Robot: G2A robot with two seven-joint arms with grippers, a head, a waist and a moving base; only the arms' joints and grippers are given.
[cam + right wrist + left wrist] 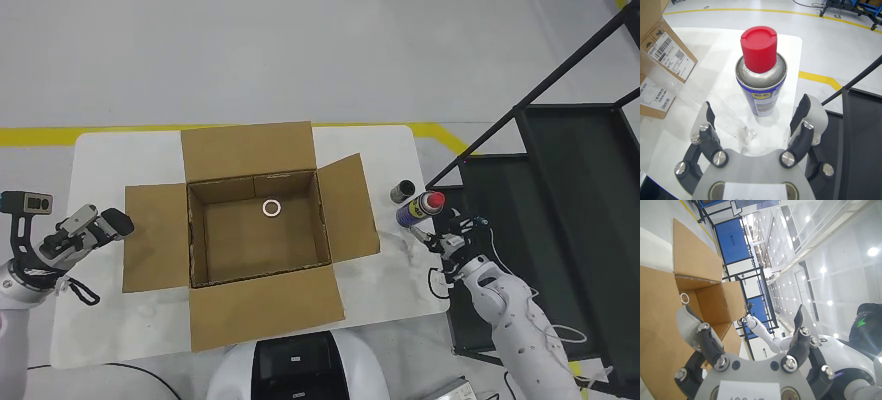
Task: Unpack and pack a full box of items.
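Note:
An open cardboard box (pixel 210 240) sits mid-table with all flaps spread. Inside it lies a small white tape ring (pixel 271 207), which I also see as the ring (pixel 685 298) in the left wrist view. A blue spray can with a red cap (pixel 761 75) stands upright near the table's right edge, the same can (pixel 422 207) seen from above. My right gripper (pixel 757 111) is open just short of the can, not touching it. My left gripper (pixel 742 317) is open and holds nothing, out past the box's left flap (pixel 100 228).
A small dark-capped bottle (pixel 402 190) stands beside the spray can. A dark metal rack (pixel 540 200) stands right of the table. The white table (pixel 120 160) has bare room at its left and far sides. A crumpled clear scrap (pixel 749 133) lies near the can.

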